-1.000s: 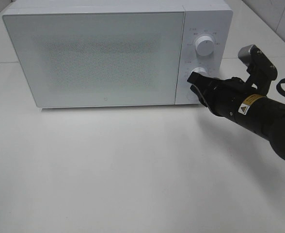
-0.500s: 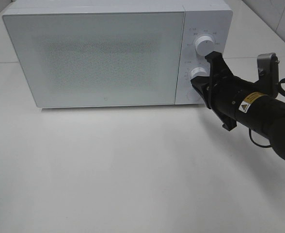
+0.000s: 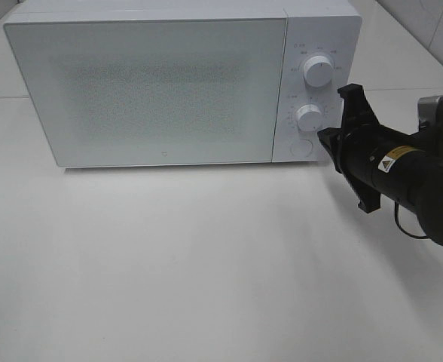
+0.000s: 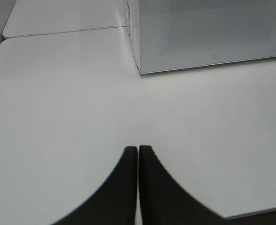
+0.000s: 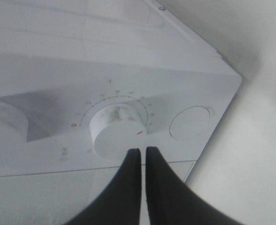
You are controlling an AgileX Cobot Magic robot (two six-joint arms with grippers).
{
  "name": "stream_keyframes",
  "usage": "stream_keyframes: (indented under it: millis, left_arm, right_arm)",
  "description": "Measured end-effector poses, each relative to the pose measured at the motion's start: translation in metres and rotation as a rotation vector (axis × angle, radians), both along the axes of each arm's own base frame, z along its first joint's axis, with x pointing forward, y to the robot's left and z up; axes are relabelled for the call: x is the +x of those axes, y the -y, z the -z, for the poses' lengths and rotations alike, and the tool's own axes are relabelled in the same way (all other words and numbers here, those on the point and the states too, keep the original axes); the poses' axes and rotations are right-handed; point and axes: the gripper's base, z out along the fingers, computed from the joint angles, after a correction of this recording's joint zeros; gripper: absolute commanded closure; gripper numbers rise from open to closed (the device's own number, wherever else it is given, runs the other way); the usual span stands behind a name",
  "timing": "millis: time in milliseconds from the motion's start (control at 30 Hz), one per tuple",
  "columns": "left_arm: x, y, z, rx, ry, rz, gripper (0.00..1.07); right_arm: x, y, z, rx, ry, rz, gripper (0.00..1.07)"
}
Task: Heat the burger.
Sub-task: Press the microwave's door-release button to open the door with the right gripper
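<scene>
Right gripper point(image 3: 323, 138) pinched together, empty, at the microwave point(image 3: 146, 83) panel.
Its tips sit just off the lower knob point(image 3: 309, 118), near the round button point(image 3: 302, 148) by the microwave's right edge. Broad bare table point(image 3: 169, 264) lies in front of the microwave. Left gripper point(image 4: 138, 150), fingers together and empty, hangs off the microwave's left front corner. Burger: can't tell where, the door's closed.
</scene>
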Motion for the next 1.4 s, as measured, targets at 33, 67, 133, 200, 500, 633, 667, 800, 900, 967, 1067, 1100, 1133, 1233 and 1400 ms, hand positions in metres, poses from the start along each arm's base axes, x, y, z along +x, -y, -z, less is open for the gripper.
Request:
stream_keyframes:
  millis: [33, 67, 133, 200, 500, 633, 667, 800, 900, 967, 1067, 1100, 1133, 1233, 1400]
  left_arm:
    - [0.000, 0.000, 0.000, 0.000, 0.000, 0.000, 1.06]
    - [0.000, 0.000, 0.000, 0.000, 0.000, 0.000, 1.06]
    - [0.000, 0.000, 0.000, 0.000, 0.000, 0.000, 1.06]
    - [0.000, 0.000, 0.000, 0.000, 0.000, 0.000, 1.06]
    - [0.000, 0.000, 0.000, 0.000, 0.000, 0.000, 1.06]
    - [0.000, 0.000, 0.000, 0.000, 0.000, 0.000, 1.06]
    - [0.000, 0.000, 0.000, 0.000, 0.000, 0.000, 1.06]
    - [0.000, 0.000, 0.000, 0.000, 0.000, 0.000, 1.06]
    - [0.000, 0.000, 0.000, 0.000, 0.000, 0.000, 1.06]
    - [0.000, 0.000, 0.000, 0.000, 0.000, 0.000, 1.06]
    - [0.000, 0.000, 0.000, 0.000, 0.000, 0.000, 1.06]
    - [0.000, 0.000, 0.000, 0.000, 0.000, 0.000, 1.06]
    - [0.000, 0.000, 0.000, 0.000, 0.000, 0.000, 1.06]
    - [0.000, 0.000, 0.000, 0.000, 0.000, 0.000, 1.06]
    - [0.000, 0.000, 0.000, 0.000, 0.000, 0.000, 1.06]
  right_arm:
    - [0.000, 0.000, 0.000, 0.000, 0.000, 0.000, 1.07]
    - [0.003, -0.001, 0.004, -0.001, -0.007, 0.009, 1.07]
    - [0.004, -0.001, 0.007, -0.004, -0.015, 0.009, 1.07]
    - [0.009, -0.003, 0.016, -0.006, -0.037, 0.012, 1.07]
    - [0.025, -0.010, 0.024, -0.002, -0.042, 0.013, 1.07]
    - [0.030, -0.013, 0.030, -0.008, -0.070, 0.010, 1.07]
    - [0.033, -0.014, 0.034, -0.011, -0.079, 0.010, 1.07]
    - [0.037, -0.016, 0.042, -0.020, -0.104, 0.008, 1.07]
    - [0.041, -0.018, 0.046, -0.022, -0.112, 0.007, 1.07]
    - [0.044, -0.019, 0.047, -0.022, -0.110, 0.006, 1.07]
    - [0.047, -0.021, 0.046, -0.029, -0.104, 0.001, 1.07]
    - [0.048, -0.021, 0.045, -0.033, -0.107, 0.002, 1.07]
    - [0.050, -0.022, 0.046, -0.050, -0.121, -0.004, 1.07]
    - [0.053, -0.023, 0.048, -0.064, -0.127, -0.009, 1.07]
    - [0.054, -0.025, 0.052, -0.075, -0.142, -0.013, 1.07]
